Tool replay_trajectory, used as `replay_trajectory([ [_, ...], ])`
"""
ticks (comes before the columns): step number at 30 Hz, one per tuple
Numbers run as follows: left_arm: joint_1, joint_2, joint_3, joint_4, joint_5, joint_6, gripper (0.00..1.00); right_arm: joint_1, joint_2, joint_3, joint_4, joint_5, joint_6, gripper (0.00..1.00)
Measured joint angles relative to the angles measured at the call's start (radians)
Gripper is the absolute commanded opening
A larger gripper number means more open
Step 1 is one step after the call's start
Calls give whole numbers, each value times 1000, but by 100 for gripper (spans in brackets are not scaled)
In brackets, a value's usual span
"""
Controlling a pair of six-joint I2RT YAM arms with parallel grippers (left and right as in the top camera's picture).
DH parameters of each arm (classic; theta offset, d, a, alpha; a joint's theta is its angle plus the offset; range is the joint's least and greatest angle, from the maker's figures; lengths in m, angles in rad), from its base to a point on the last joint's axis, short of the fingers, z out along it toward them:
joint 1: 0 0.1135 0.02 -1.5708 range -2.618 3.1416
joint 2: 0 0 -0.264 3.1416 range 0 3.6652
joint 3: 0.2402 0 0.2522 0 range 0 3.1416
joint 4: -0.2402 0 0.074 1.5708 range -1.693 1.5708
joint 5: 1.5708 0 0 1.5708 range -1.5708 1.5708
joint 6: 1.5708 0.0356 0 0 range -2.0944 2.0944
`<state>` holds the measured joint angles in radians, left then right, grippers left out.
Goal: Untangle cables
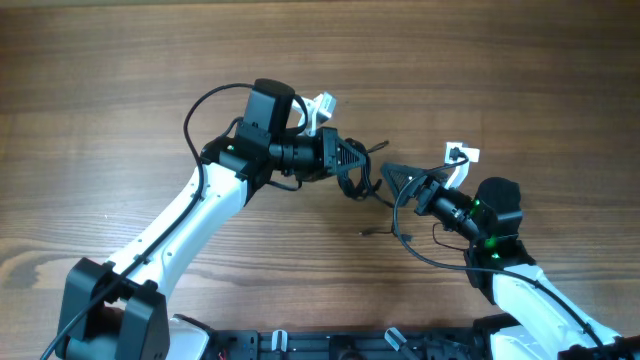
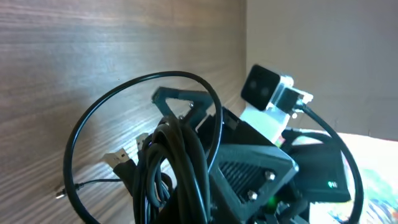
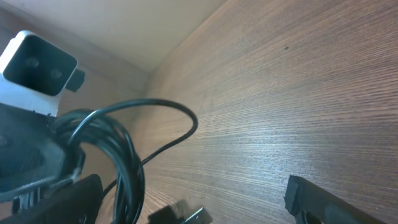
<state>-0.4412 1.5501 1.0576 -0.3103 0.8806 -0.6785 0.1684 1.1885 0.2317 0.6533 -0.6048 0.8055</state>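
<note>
Left claw [image 1: 358,163] pinched shut, seen from overhead, on a knotted clump of cables [image 1: 358,188] dangling off its tip near the middle of the table [image 1: 120,80]. Right claw [image 1: 398,176] just beside that clump, spread wide, gripping nothing. One thin stray end [image 1: 376,231] hanging in the air, nearer the arm bases. From the left wrist: cables [image 2: 171,171] up close as a thick tangle of black loops, one big loop arcing out to the left and over the top. A flat plug [image 2: 118,160] poking out at the tangle's left side. Behind the tangle, a triangular finger [image 2: 183,99] of the right claw and the white camera [image 2: 267,87] on that arm. From the right wrist: two fingers [image 3: 62,202] at the lower corners, far apart, nothing clamped between them. Cables [image 3: 121,171] hanging just beside the finger at the lower left corner, a single loop curving out over the bare wood.
</note>
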Motion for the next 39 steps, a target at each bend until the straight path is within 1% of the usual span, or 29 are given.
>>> replay_trajectory([
  [3,0,0,0,-1,42,4,4,0,0,0,-3,5,0,98],
  [4,0,0,0,-1,86,4,4,0,0,0,-3,7,0,98],
  [6,0,0,0,0,122,4,4,0,0,0,-3,11,1,98],
  [8,0,0,0,-1,149,4,4,0,0,0,-3,23,4,100],
  [10,0,0,0,-1,179,4,4,0,0,0,-3,61,12,99],
  [14,-2,0,0,-1,212,5,4,0,0,0,11,132,71,99],
  [16,-3,0,0,-1,230,5,4,0,0,0,-14,188,110,99],
  [19,-3,0,0,-1,296,5,4,0,0,1,-85,331,195,100],
  [21,-3,0,0,-1,331,4,4,0,0,1,-89,390,235,100],
  [24,-5,0,0,-1,364,4,4,0,0,1,-90,426,254,100],
  [28,-1,0,0,-1,351,4,4,0,0,1,-99,420,179,100],
  [30,7,0,0,-1,317,12,4,0,0,1,-65,388,165,100],
  [32,11,0,0,-12,293,62,4,0,0,1,-31,353,154,100],
  [34,12,0,0,-66,276,146,9,-10,0,1,19,291,127,100],
  [35,12,0,2,-93,264,180,8,-24,0,1,30,259,115,99],
  [36,12,-1,2,-132,248,210,4,-41,0,1,32,232,109,100],
  [39,12,-1,2,-203,166,275,4,-125,0,1,35,133,104,100],
])
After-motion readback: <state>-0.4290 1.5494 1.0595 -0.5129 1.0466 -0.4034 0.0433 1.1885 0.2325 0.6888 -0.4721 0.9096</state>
